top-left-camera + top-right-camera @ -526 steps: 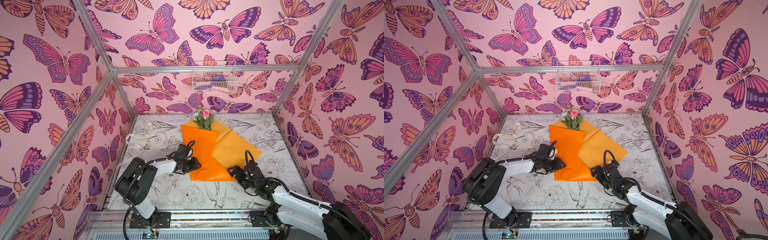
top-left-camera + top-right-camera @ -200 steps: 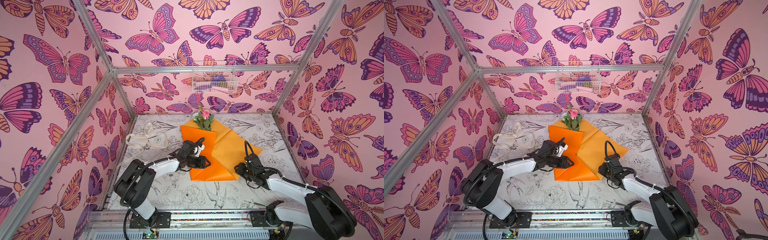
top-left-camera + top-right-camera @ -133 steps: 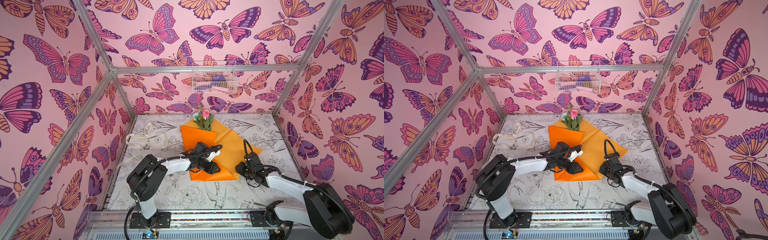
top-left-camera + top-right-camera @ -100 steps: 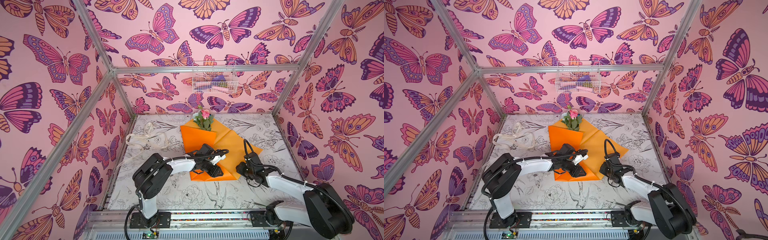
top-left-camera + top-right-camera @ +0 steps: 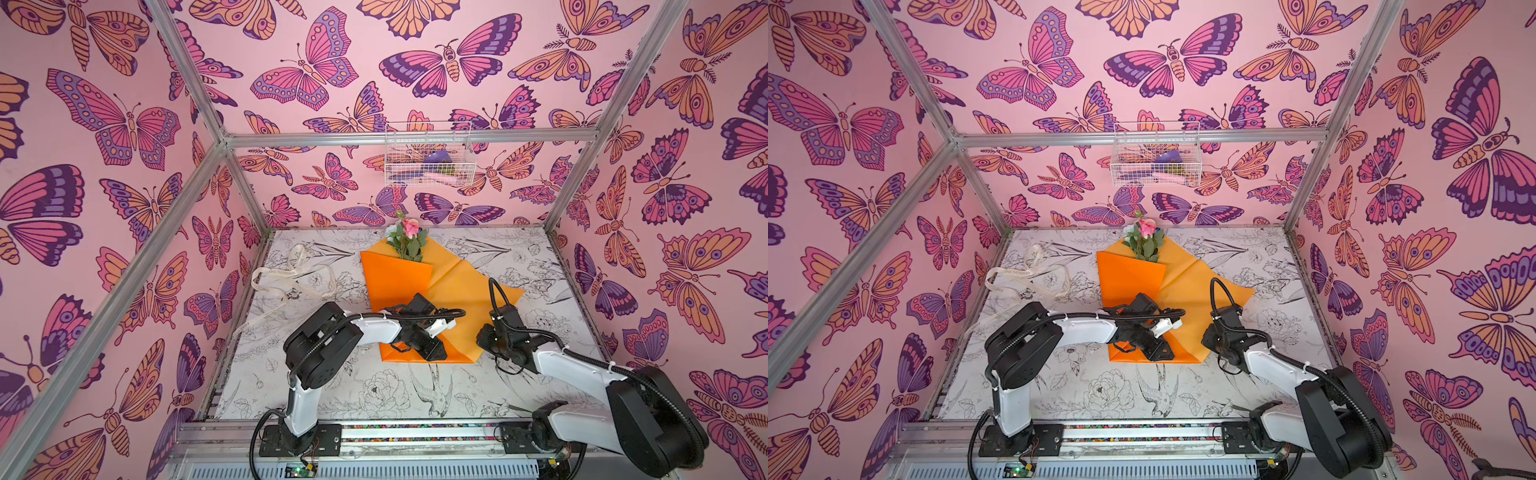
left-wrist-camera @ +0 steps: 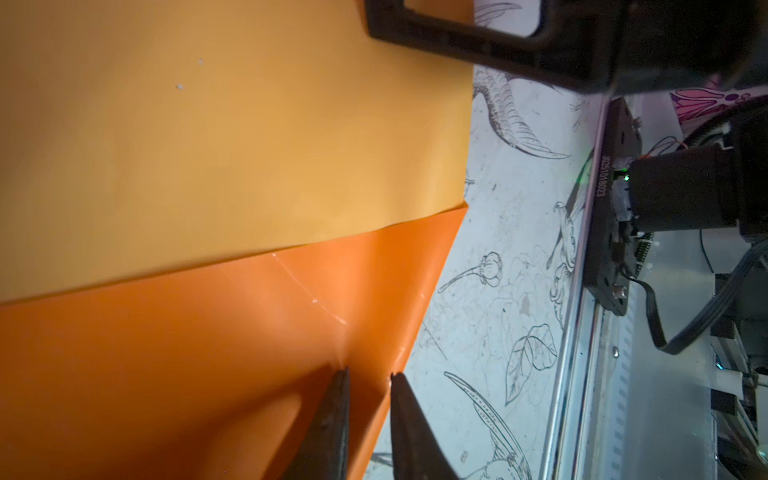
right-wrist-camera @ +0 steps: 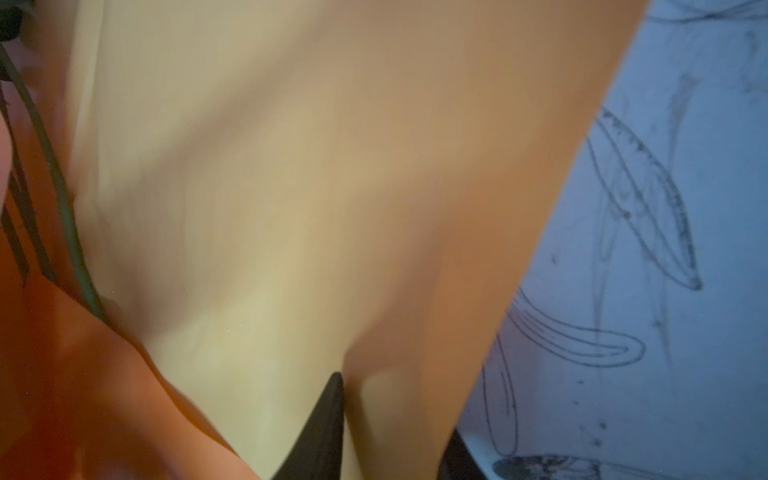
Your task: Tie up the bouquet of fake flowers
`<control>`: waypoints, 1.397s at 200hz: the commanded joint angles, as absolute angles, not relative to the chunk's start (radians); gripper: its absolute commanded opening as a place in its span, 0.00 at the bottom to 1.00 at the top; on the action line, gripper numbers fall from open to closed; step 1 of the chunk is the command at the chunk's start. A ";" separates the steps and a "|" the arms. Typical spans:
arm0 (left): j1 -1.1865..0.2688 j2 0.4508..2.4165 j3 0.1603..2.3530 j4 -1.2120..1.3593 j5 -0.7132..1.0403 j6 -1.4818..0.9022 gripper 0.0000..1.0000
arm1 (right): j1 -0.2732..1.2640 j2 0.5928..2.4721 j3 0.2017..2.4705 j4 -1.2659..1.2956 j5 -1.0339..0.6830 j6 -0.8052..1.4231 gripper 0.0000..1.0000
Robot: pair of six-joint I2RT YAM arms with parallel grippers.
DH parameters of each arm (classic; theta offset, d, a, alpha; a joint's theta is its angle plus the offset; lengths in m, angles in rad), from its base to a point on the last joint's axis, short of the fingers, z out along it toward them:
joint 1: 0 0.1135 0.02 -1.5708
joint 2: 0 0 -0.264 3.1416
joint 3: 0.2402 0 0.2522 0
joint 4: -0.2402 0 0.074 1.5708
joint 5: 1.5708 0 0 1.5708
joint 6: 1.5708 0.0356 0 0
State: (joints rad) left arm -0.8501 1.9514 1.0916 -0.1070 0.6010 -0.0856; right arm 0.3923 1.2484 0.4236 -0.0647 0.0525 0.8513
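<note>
Bouquet flat on table. Left gripper part open around near edge of wrap; right gripper pinching right flap (paper between both fingers).

Dark lettering along the cream ribbon on the table, too small to read in both top views. A printed serial code on the black mounting plate in the left wrist view, digits roughly legible as "J0251018023", not certain. Nothing else legible.
</note>
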 commanded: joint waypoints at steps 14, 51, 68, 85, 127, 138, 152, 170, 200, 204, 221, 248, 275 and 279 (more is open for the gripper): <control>-0.868 1.961 1.098 -0.132 0.525 -0.056 0.18 | 0.384 1.252 0.443 -0.076 0.053 0.823 0.14; -0.883 1.978 1.103 -0.143 0.498 -0.046 0.12 | 0.384 1.262 0.484 -0.097 -0.001 0.781 0.02; -0.892 1.985 1.100 -0.145 0.484 -0.046 0.08 | 0.383 1.251 0.502 -0.103 -0.022 0.766 0.00; -0.898 1.986 1.092 -0.147 0.471 -0.045 0.07 | 0.383 1.229 0.524 -0.116 -0.033 0.755 0.00; -0.902 1.968 1.082 -0.147 0.453 -0.048 0.07 | 0.387 1.182 0.593 -0.143 -0.105 0.722 0.00; -0.903 1.955 1.082 -0.146 0.445 -0.052 0.09 | 0.387 1.177 0.606 -0.150 -0.119 0.719 0.00; -0.904 1.932 1.086 -0.144 0.428 -0.062 0.14 | 0.387 1.180 0.626 -0.164 -0.135 0.713 0.00; -0.903 1.890 1.088 -0.141 0.408 -0.081 0.20 | 0.396 1.187 0.655 -0.201 -0.127 0.698 0.00; -0.904 1.786 1.076 -0.142 0.374 -0.107 0.30 | 0.402 1.208 0.689 -0.240 -0.116 0.669 0.00; -0.904 1.768 1.073 -0.142 0.371 -0.110 0.31 | 0.403 1.211 0.691 -0.242 -0.115 0.665 0.00; -0.903 1.684 1.047 -0.133 0.348 -0.125 0.35 | 0.405 1.225 0.707 -0.252 -0.110 0.653 0.00; -0.902 1.550 0.978 -0.109 0.249 -0.163 0.36 | 0.413 1.249 0.737 -0.270 -0.106 0.634 0.00; -0.878 1.455 0.882 -0.080 0.081 -0.257 0.34 | 0.427 1.270 0.767 -0.278 -0.102 0.621 0.00; -0.870 1.449 0.869 -0.077 0.065 -0.272 0.33 | 0.428 1.273 0.772 -0.280 -0.104 0.619 0.00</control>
